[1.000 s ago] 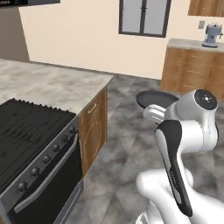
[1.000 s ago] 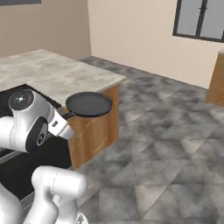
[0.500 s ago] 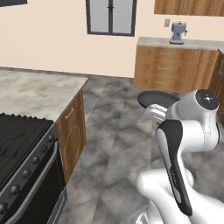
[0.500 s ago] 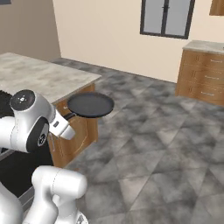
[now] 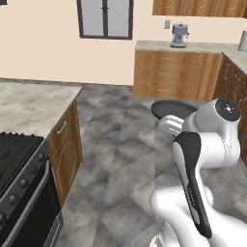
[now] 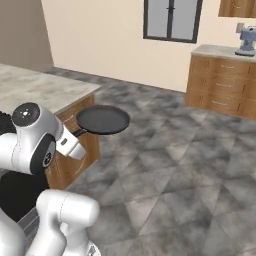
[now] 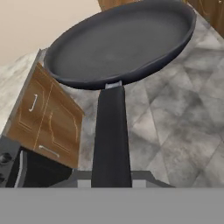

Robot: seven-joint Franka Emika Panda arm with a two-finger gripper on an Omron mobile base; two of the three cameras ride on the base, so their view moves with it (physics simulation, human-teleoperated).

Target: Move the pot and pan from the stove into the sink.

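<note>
The pan point(image 7: 120, 41), a shallow dark frying pan, hangs level in the air above the tiled floor. My gripper point(image 6: 79, 133) is shut on its long black handle point(image 7: 111, 135). It also appears as a dark disc, the pan point(image 6: 102, 120), in front of my arm, and partly behind the white hand as the pan point(image 5: 172, 108). The stove point(image 5: 14, 161) with its knobs is at the lower left, apart from the pan. The pot and the sink are out of view.
A stone-topped counter point(image 5: 34, 103) with wooden cabinets adjoins the stove. Wooden cabinets point(image 5: 183, 72) with a coffee machine point(image 5: 178, 34) line the back wall beside a window point(image 5: 105, 18). Open grey tiled floor point(image 6: 190, 175) lies ahead.
The whole scene has slid left in both base views, so the base has turned. The stove has drifted toward the frame edge. The pan stays held in the same pose.
</note>
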